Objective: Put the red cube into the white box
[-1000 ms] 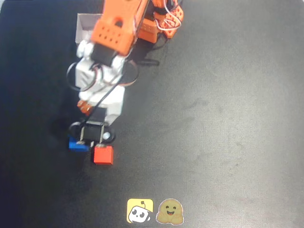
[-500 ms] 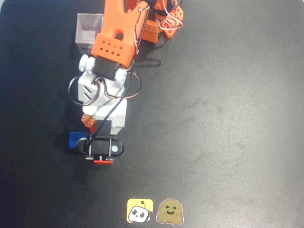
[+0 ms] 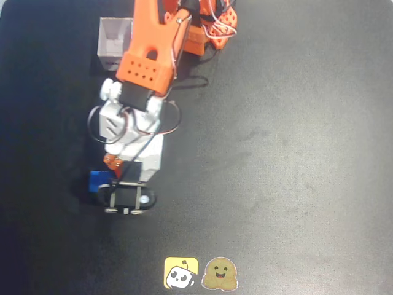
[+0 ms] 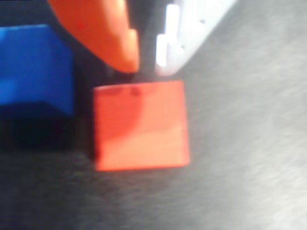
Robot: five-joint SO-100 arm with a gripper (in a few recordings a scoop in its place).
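Note:
In the wrist view the red cube (image 4: 139, 125) lies flat on the dark table just ahead of my gripper (image 4: 146, 62). The orange finger (image 4: 103, 33) and the white finger (image 4: 189, 28) stand close together at the cube's far edge, with only a narrow dark gap and nothing between them. A blue cube (image 4: 33, 72) sits to the left of the red one. In the overhead view my gripper (image 3: 126, 200) covers the red cube, with the blue cube (image 3: 97, 180) at its upper left. The white box (image 3: 115, 44) stands open-topped at the top, beside the arm.
Two stickers, a yellow one (image 3: 180, 272) and a brown one (image 3: 220, 273), lie near the bottom edge of the overhead view. The arm's orange base (image 3: 209, 27) with its wires sits at the top. The black table (image 3: 295, 153) stretches out to the right.
The arm has reached further down the overhead picture. The gripper head has moved over the red cube, which was in plain sight a second ago and is now covered.

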